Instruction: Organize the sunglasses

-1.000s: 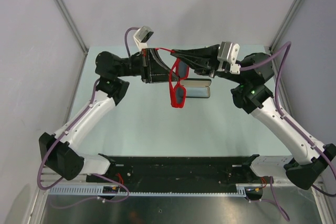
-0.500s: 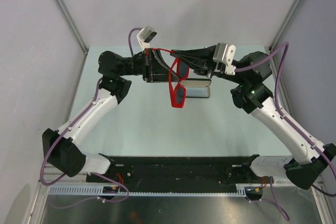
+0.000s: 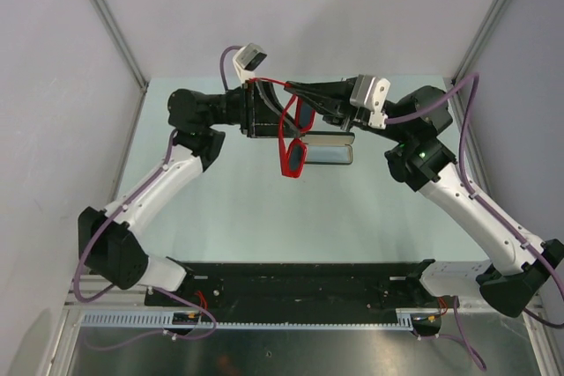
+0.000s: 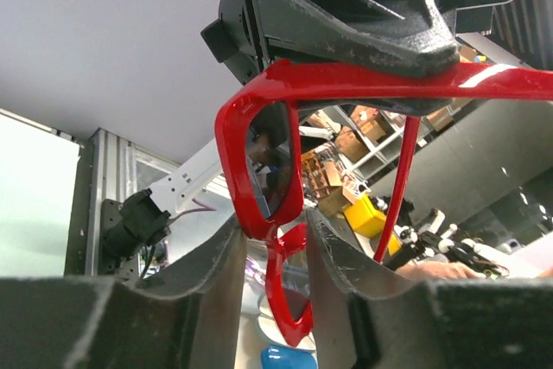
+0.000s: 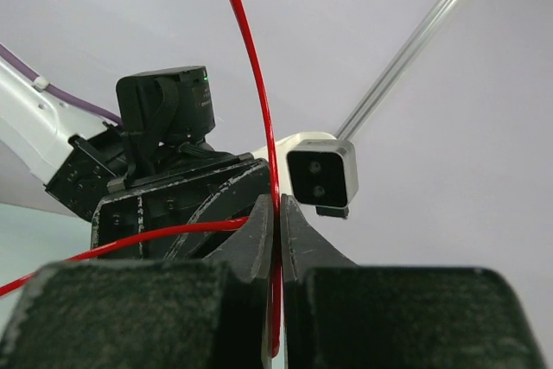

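The sunglasses are up in the air over the back of the table, stretched between both arms. The right gripper pinches one thin red arm. The left gripper stands narrow around the frame front and is opening. The frame is bright red with dark lenses, both arms splayed. The black case waits below, so folding and stowing look undone.

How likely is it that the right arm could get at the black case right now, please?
Probably not yet: the right end effector is shut on a temple of the red sunglasses, held in the air; otherwise nothing seems to block the black case.
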Controlling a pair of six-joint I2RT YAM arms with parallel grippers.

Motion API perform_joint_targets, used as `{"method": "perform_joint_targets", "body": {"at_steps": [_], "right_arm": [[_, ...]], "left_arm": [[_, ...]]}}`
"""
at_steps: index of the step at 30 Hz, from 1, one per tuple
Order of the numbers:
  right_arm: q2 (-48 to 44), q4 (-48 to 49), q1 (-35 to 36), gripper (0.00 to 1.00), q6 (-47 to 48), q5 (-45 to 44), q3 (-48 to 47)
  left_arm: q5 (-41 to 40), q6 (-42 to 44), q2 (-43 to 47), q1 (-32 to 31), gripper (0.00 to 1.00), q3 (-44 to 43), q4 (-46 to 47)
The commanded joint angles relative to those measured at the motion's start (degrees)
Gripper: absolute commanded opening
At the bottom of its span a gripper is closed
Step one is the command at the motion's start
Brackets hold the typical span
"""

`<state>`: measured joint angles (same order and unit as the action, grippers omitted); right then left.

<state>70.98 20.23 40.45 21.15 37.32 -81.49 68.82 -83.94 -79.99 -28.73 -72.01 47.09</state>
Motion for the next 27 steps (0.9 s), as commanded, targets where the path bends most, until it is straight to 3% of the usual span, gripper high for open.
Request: {"method": "perform_joint_targets", "body": {"at_steps": [1, 4, 7, 10, 14, 18, 20, 24, 27], "right_arm": [[1.18, -2.03, 0.6, 0.0, 5.3, -2.95, -0.86], [1.09, -2.47, 0.69, 0.0, 6.36, -3.66, -0.86], [1.0, -2.47, 0.42, 0.0, 6.89, -3.4, -0.86], [0.91, -2.48, 0.16, 0.0, 6.8, -3.13, -0.86], [1.0, -2.56, -0.28, 0.0, 6.28, -3.04, -0.86], [1.26, -2.12, -0.37, 0.0, 6.19, -3.66, -0.86], [1.35, -1.42, -0.46, 0.0, 6.1, -4.01, -0.86], [1.62, -0.1, -0.28, 0.0, 5.22, -4.97, -0.86], [1.79, 0.42, -0.19, 0.0, 4.7, -5.85, -0.86]], "left_arm": [[1.5, -13.94, -2.45, -0.89, 0.38, -0.85, 18.68], [0.62, -24.67, -5.61, -0.8, 0.27, -0.24, 30.73], [0.44, -27.85, -7.28, -0.71, 0.14, 0.11, 33.32], [1.05, -27.94, -7.82, -0.8, 0.13, -0.93, 33.68], [1.76, -27.33, -7.55, -0.8, 0.26, -1.99, 33.68], [2.2, -26.89, -7.82, -0.8, 0.28, -1.82, 33.68], [2.46, -26.54, -7.82, -0.89, 0.25, -1.73, 33.68], [2.64, -26.19, -7.82, -0.8, 0.06, -1.47, 33.68], [2.81, -26.01, -7.99, -0.89, 0.0, -1.56, 33.68]]}}
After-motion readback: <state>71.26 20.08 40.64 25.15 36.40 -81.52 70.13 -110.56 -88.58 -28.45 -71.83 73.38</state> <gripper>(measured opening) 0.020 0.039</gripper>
